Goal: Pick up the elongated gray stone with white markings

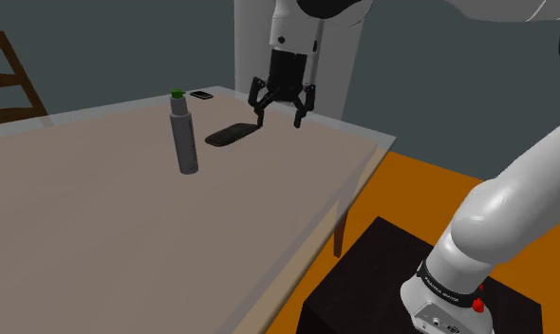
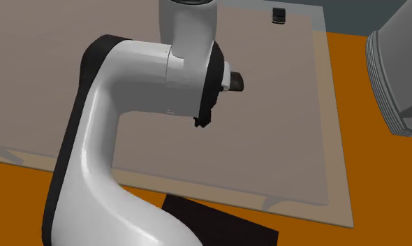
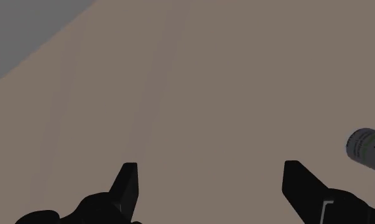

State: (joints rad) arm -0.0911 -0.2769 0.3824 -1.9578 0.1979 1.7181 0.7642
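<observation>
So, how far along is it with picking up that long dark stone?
Nothing is done yet: the long dark stone lies flat on the table, untouched. In hand: the open hand hovers above the table beside it, holding nothing. Left: shift over the stone, lower, close and lift.

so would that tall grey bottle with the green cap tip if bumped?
Probably: the green-capped bottle stands upright, tall and narrow, on the table. Once down, its round body would likely roll. It looks rigid.

Bottle [image 1: 185,138] on table [image 1: 98,209], stone [image 1: 233,135] just beside
</observation>
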